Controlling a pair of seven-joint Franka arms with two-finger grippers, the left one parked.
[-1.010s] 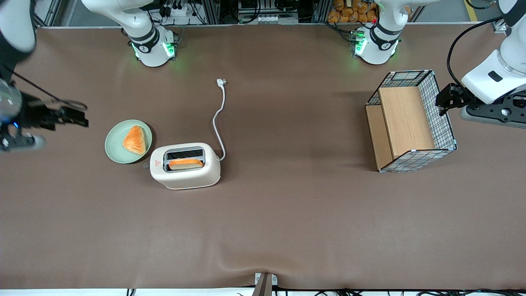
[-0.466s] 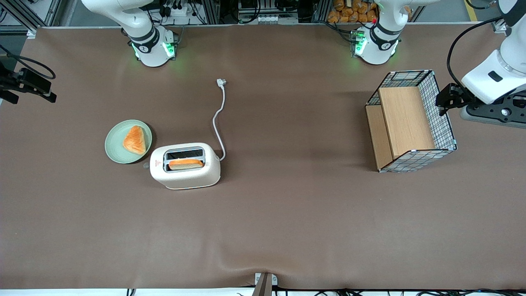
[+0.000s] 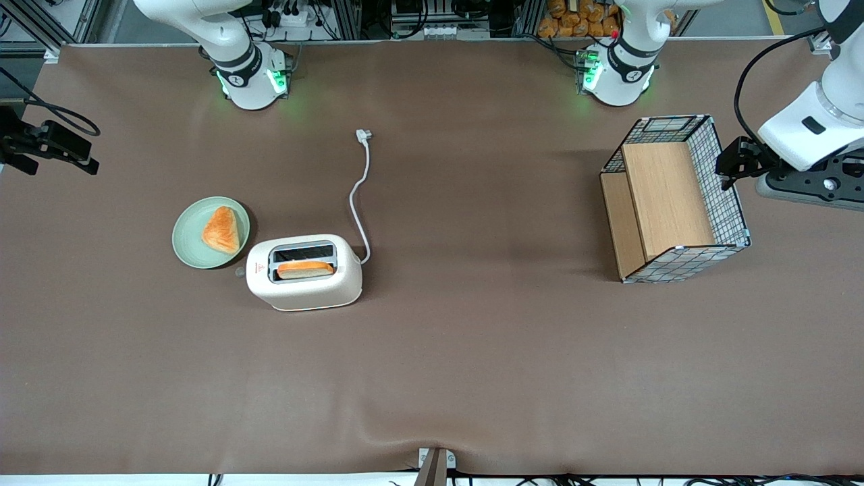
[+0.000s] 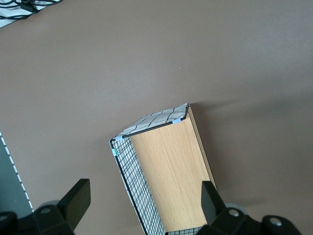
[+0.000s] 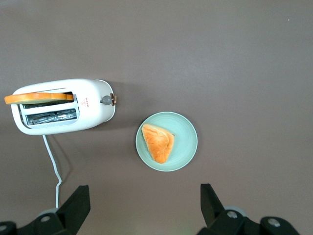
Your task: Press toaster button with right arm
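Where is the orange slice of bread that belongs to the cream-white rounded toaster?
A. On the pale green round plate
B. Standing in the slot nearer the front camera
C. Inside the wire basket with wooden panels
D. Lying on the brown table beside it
B. The orange slice of bread stands in the cream-white toaster's slot nearer the front camera; the pale green plate holds a triangular pastry instead, and the right arm's gripper hangs open well away at the table's edge.

My right arm is held out at the working end of the desk, high above its surface. My gripper [image 3: 57, 148] hangs there in the air, touching nothing. My two black fingers [image 5: 78, 205] stand wide apart, with nothing between them, pointing down toward the desk below.
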